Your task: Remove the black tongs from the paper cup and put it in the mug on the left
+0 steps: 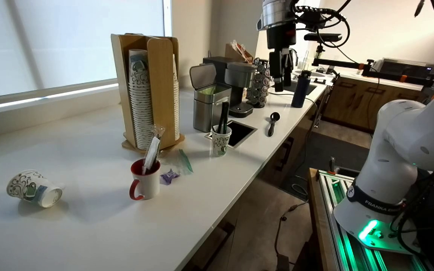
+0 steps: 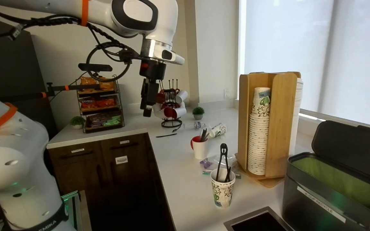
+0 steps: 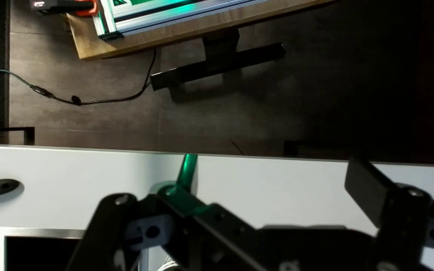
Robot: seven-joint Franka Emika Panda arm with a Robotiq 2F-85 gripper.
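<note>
The paper cup (image 1: 220, 147) stands upright on the counter, white with a swirl pattern; it also shows in an exterior view (image 2: 222, 195). The black tongs (image 2: 224, 157) stand in it with another dark utensil; they also show in an exterior view (image 1: 223, 114). The mug (image 1: 150, 187), white outside with red inside and handle, stands nearby holding wrapped utensils; it shows too in an exterior view (image 2: 199, 150). My gripper (image 1: 283, 86) hangs high above the counter, apart from both (image 2: 147, 112). In the wrist view its fingers (image 3: 273, 169) are wide apart and empty. The mug is out of that view.
A wooden cup dispenser (image 1: 161, 90) and metal bin (image 1: 204, 114) stand behind the paper cup. A square counter opening (image 1: 239, 132) and a black scoop (image 1: 272, 122) lie beside it. A tipped cup (image 1: 32, 188) and purple wrapper (image 1: 169, 176) lie near the mug.
</note>
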